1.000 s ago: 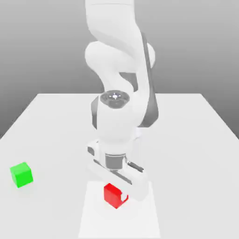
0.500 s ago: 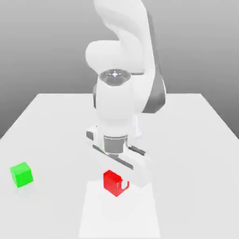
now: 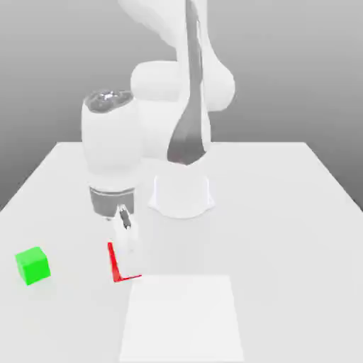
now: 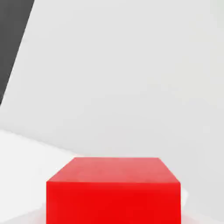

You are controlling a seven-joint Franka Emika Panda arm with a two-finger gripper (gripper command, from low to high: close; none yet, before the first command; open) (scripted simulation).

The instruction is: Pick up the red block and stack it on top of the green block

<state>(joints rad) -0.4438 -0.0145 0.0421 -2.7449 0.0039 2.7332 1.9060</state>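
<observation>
With the gripper (image 3: 128, 268) clamped on the matte red cube (image 4: 113, 203), carry it level (high enough to clear) over the matte green cube (image 3: 33, 266).

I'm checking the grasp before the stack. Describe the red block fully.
The red block is a plain, bright red cube with flat, matte-looking faces and straight edges; no marks show. The gripper holds it, shut on it, and hides much of it in the exterior view, where a side edge and a lower edge peek out. It sits between the green block and the white sheet, nearer the sheet, touching neither.
</observation>
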